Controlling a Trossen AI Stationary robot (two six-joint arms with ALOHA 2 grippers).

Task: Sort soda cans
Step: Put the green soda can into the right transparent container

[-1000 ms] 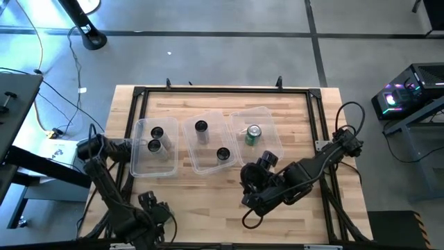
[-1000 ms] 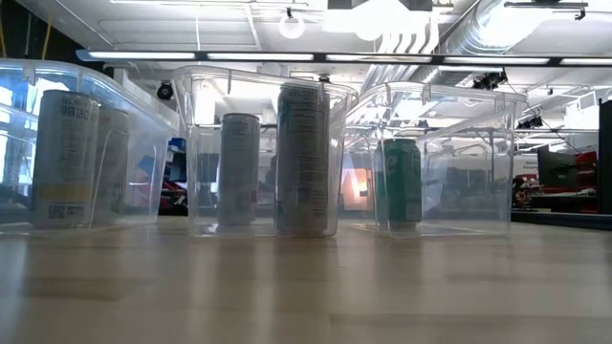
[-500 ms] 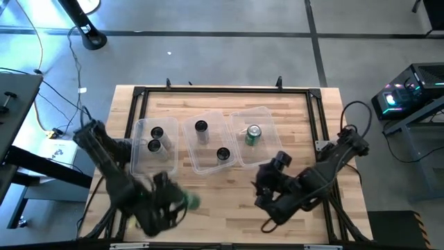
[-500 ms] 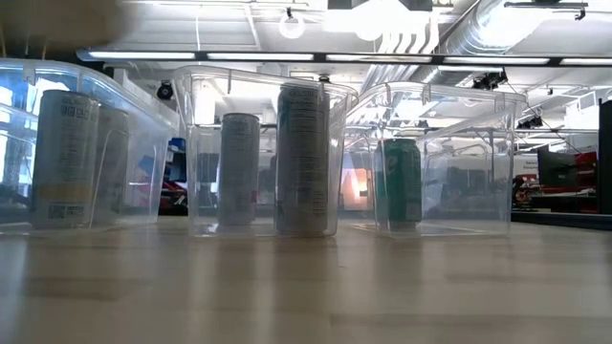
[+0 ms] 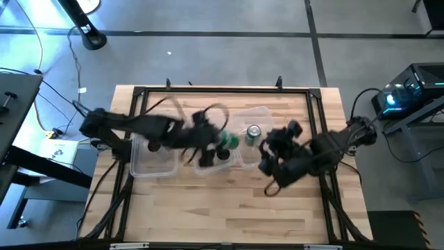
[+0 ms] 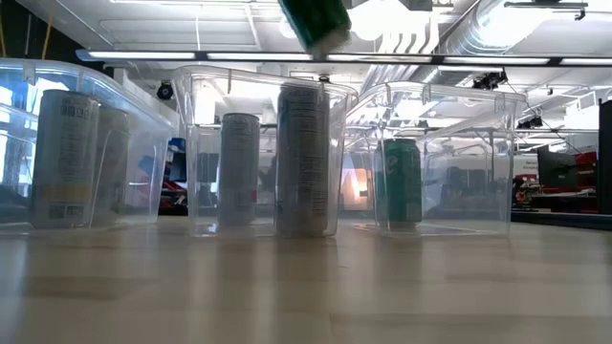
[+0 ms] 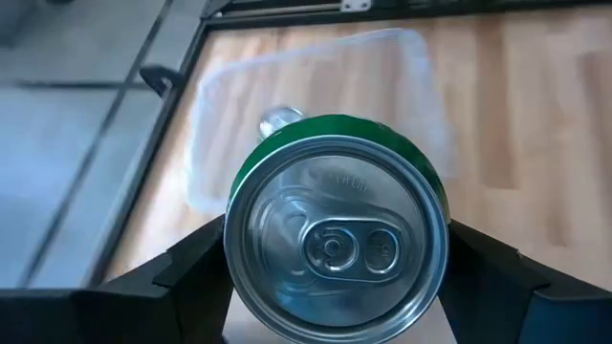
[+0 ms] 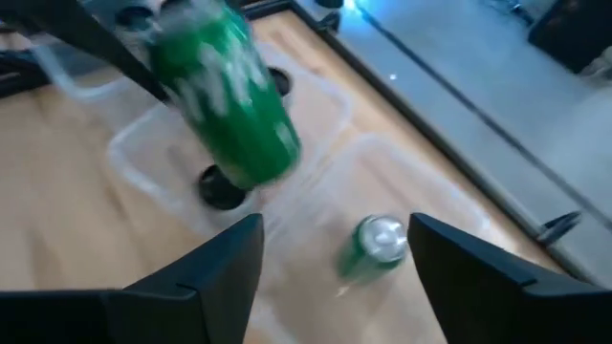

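My left gripper [image 5: 222,142] is shut on a green soda can [image 5: 230,141], high over the middle clear tub [image 5: 208,163]; the can also shows at the top of the low view [image 6: 316,21]. A second green can [image 5: 252,133] stands in the right tub [image 5: 267,114]. Two silver-grey cans [image 6: 239,170] [image 6: 302,158] stand in the middle tub. Two pale silver-white cans [image 6: 65,158] [image 6: 110,162] stand in the left tub [image 5: 142,167]. My right gripper [image 5: 274,151] is open and empty, high over the right tub. My left gripper pinches the green can's side wall [image 7: 239,205] between its two fingers [image 7: 196,263], one on each side, just below the silver top, which faces the wrist. The arm comes from the table's left. The can is lifted clear and tilted [image 8: 225,96].
The three clear tubs stand side by side across the table's middle. A black frame [image 5: 135,111] runs round the wooden table top. The near half of the table shows bare wood [image 5: 222,208].
My left gripper has risen from the table's near left with the green can. It has swung toward the far edge and the right, and now stands above the middle tub beside the right tub. My right gripper has drawn back toward the far right.
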